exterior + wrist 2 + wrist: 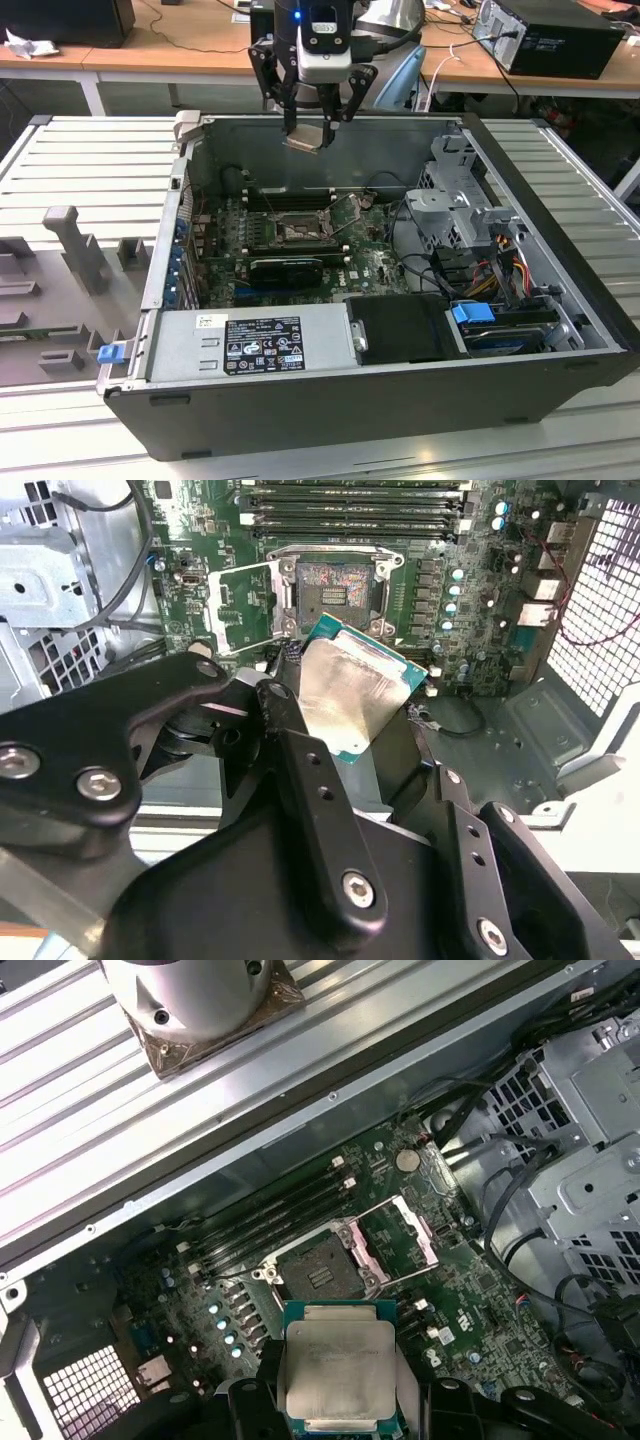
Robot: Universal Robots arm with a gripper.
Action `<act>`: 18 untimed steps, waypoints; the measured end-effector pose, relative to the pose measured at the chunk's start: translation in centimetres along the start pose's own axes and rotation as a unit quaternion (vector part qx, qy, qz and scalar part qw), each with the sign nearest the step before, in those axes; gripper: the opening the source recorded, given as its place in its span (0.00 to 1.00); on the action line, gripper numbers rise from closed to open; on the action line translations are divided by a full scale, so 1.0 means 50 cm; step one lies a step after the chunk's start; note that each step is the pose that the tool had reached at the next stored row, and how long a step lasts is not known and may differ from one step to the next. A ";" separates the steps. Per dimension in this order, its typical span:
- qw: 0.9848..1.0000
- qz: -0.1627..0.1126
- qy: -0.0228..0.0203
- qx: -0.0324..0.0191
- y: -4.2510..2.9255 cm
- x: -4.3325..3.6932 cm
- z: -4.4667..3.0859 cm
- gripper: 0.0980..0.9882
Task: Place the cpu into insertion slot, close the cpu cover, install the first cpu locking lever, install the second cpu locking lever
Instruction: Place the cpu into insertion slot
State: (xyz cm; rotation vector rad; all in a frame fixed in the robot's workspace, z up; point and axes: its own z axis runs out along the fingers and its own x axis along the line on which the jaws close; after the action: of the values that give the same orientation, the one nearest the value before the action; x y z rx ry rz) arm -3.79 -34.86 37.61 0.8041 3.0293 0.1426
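Black hand [312, 128] grips small silver-grey square cpu [352, 695] over open PC case [400, 395]. Silver frame cover [415, 1232] up beside dark-centred sq. socket [318, 1265]

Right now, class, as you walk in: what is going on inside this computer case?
The arm's claw holds the cpu in the air above the open computer case. The insertion slot is empty, and the cpu cover is flipped open beside it. The chip is not yet seated.
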 end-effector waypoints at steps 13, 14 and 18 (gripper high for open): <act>0.999 0.041 -0.004 -0.001 0.000 0.000 0.000 0.48; 0.999 0.043 -0.004 -0.001 0.000 0.000 0.000 0.48; 0.999 0.053 -0.005 -0.001 0.000 0.000 0.001 0.48</act>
State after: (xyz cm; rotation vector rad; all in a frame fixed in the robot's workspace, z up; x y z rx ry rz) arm -3.79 -34.86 37.59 0.9628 2.9776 0.1418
